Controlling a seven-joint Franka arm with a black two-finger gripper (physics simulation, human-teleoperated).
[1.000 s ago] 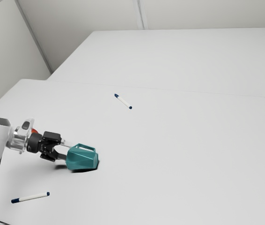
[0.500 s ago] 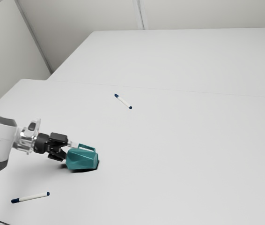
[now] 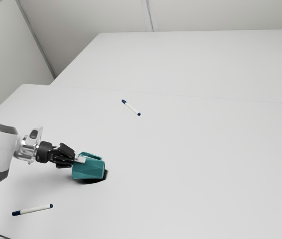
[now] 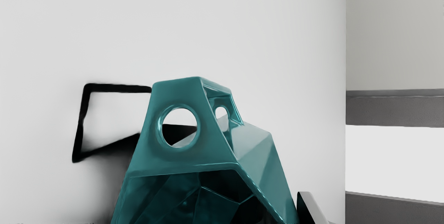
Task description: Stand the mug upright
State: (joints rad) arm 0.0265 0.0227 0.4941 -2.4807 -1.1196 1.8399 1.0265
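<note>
From my station I see the faceted teal mug (image 3: 88, 172) lying on its side on the pale grey tabletop (image 3: 191, 164), its mouth toward nine o'clock in the exterior view and its angular handle (image 3: 92, 155) toward twelve. The black two-finger claw (image 3: 81, 160) stands narrow at the mug's ten o'clock; as I read it, it pinches the wall by the mouth, and the wrist view has one pale finger (image 4: 314, 208) against the outside of that wall.

My chief worry is how small this bite is. The hold is near the rim while the weight reaches out toward three o'clock, so when I lift, the base may sag and the mug swing about the pads. The slanting facets could make that worse: flat pads on a tapered, glossy wall may slide off toward the mouth.

Turning it is the next risk. The base has to come down to six o'clock; if I rotate too low, its edge would catch the tabletop and lever the mug out of my grip. The handle juts sideways, so a roll left uncorrected could land it leaning and tip it over on release.

The white pen with dark blue ends (image 3: 32, 209) at eight o'clock and the second blue-and-white pen (image 3: 131, 107) at one o'clock lie well apart; only a dropped, rolling mug should trouble them.
</note>
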